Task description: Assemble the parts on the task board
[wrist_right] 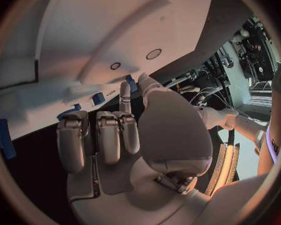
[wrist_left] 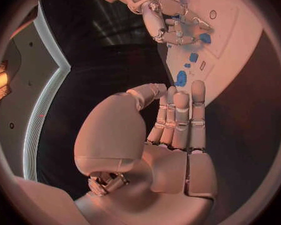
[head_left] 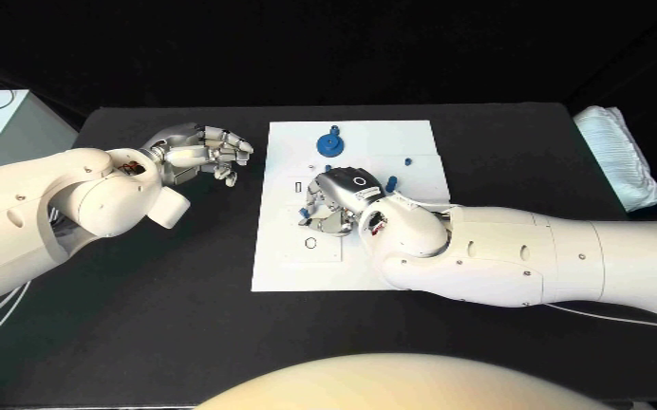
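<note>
White task board [head_left: 411,149] — small blue parts [head_left: 333,141]

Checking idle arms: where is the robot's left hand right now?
In the head view the left hand hangs over the black table, just off the white task board's left edge, holding nothing.

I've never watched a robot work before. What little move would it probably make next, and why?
Probably the right hand closes its fingers on a blue part beside it. It already hangs over the white board among the parts, while the left hand waits over the black table, fingers curled and holding nothing.
</note>
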Robot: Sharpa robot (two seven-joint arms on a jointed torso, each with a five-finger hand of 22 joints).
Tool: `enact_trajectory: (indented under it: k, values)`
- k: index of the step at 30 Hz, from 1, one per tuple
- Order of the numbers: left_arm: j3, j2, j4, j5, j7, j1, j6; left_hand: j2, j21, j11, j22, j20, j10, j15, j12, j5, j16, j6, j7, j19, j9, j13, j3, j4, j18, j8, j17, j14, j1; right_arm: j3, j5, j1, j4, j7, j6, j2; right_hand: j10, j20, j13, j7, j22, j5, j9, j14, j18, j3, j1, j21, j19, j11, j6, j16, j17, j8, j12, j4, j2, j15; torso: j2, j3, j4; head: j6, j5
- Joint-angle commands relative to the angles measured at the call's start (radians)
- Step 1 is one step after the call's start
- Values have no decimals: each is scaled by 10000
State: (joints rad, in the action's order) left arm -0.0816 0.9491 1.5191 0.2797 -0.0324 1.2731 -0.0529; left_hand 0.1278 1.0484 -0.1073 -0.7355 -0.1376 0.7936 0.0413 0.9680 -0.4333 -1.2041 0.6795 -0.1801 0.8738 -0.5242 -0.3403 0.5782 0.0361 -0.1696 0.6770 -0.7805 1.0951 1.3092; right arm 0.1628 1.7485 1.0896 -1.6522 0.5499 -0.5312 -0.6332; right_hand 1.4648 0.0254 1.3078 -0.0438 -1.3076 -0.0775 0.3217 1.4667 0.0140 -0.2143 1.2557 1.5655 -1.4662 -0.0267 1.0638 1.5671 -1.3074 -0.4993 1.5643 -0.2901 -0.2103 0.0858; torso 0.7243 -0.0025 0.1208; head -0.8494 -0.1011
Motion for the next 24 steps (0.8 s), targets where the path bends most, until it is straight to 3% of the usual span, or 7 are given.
enact_trajectory:
  k: [1, 24]
  values:
    - [7, 0, 10, 34, -10, 2, 161, 2, 19, -45, -15, -34, -57, 22, 2, -7, 40, -24, -114, -44, 13, 15, -3, 33, -143, -52, 17, -67, 101, -2, 137, -8, -23, -76, 88, -9, 1060, 2, 2630, -52, -2632, 2, -15, 1041, -140, 45, 19, 53, -1046, 49, -7, 37, -2634, 11, 65, -10, 59, -35, 2, 1, -3, -6, 6]
    - [7, 21, 18, 59, 36, 2, 173, 2, 19, -45, -15, -34, -57, 22, 2, -7, 40, -24, -114, -44, 13, 15, -3, 33, -143, -52, 17, -67, 101, -2, 137, -8, 13, -117, 69, -25, 1000, 6, 2564, -82, -2632, 23, -42, 1041, -140, 155, 38, 53, -1046, 68, -68, 37, -2634, 43, -44, -15, 48, -43, 5, -2, -2, 21, -11]
